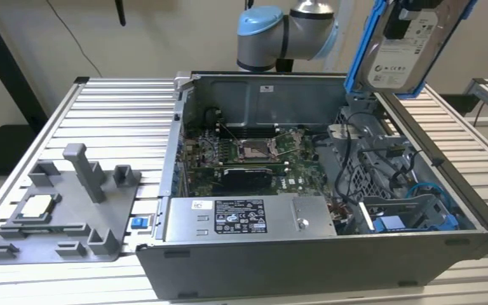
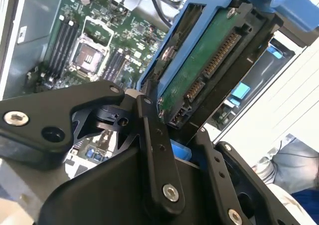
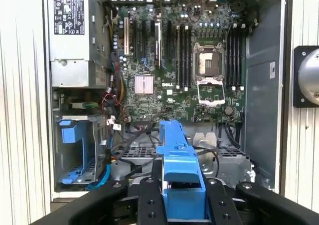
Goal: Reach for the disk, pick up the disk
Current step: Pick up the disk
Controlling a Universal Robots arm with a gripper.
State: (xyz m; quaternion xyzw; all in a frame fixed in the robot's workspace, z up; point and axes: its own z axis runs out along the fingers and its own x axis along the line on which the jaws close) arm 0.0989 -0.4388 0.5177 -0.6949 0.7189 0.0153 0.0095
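**Disk lifted out of case**

Exterior view: we see the disk (image 1: 405, 47) at upper right, held above the open case (image 1: 312, 254).

Second wrist view: the gripper (image 2: 174, 135) has its fingers (image 2: 154, 150) closed on the disk's blue bracket (image 2: 169, 50).

First wrist view: bracket clamped, lower centre.

We judge it stiff, fairly heavy and fragile; hold it by the bracket, not the circuit board.

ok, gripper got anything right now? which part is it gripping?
Yes: the gripper is shut on the disk, lifted above the open computer case. In both wrist views the jaws clamp one end of its blue bracket, at the disk's connector end.
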